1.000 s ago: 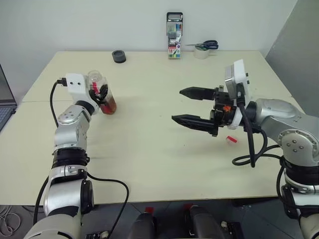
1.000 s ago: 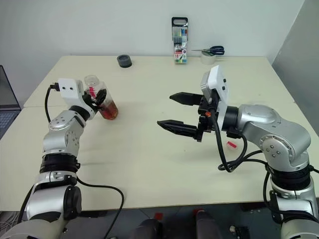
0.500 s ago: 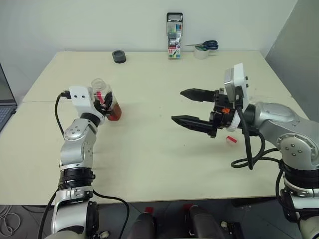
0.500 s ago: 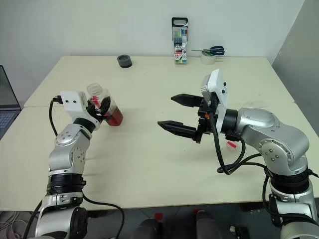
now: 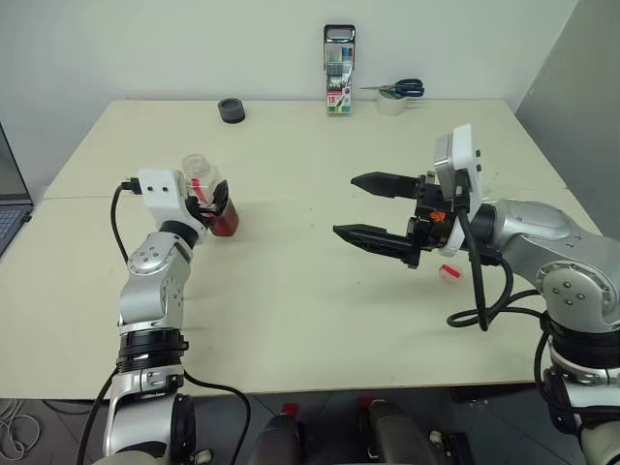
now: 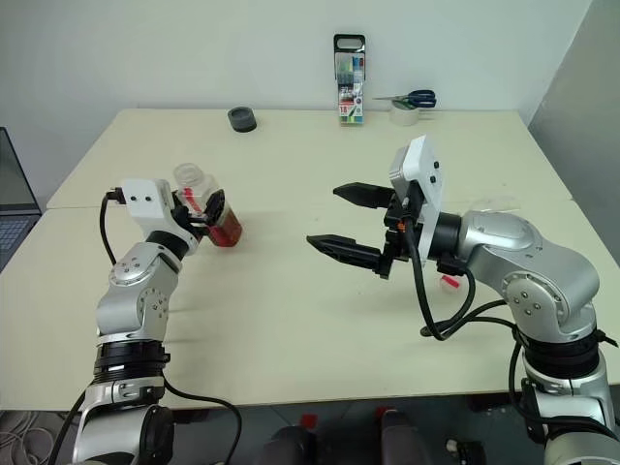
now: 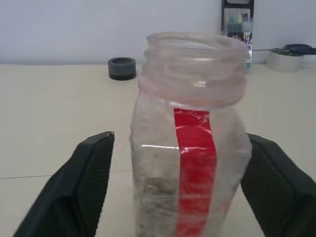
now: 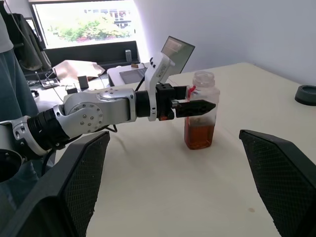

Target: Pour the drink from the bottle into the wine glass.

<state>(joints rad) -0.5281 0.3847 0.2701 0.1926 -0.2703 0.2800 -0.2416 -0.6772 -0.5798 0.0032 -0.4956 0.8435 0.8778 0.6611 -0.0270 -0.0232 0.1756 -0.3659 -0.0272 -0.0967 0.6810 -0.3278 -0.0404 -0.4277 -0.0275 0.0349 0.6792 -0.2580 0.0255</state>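
The bottle [image 5: 206, 192], clear plastic with a red label strip and no cap on its wide mouth, stands upright on the table's [image 5: 291, 291] left side. A little amber drink [image 8: 199, 136] sits in its bottom. My left gripper [image 7: 180, 138] is open, one finger on either side of the bottle with a gap on the left side only. Out over the table's middle right, my right gripper [image 5: 344, 205] points left toward the bottle, open and holding nothing. The wine glass is faintly in view beyond my right arm.
A small red-and-white piece [image 5: 449, 272] lies on the table under my right arm. Along the far edge stand a marker-pen case [image 5: 339, 71], a black round lid [image 5: 231, 109], and a tape roll with scissors [image 5: 395, 97]. A laptop [image 5: 8, 194] sits at the left.
My left arm drew the tilted bottle nearer and to the right, stood it upright on the table, and the fingers have now spread. My right arm has not moved.
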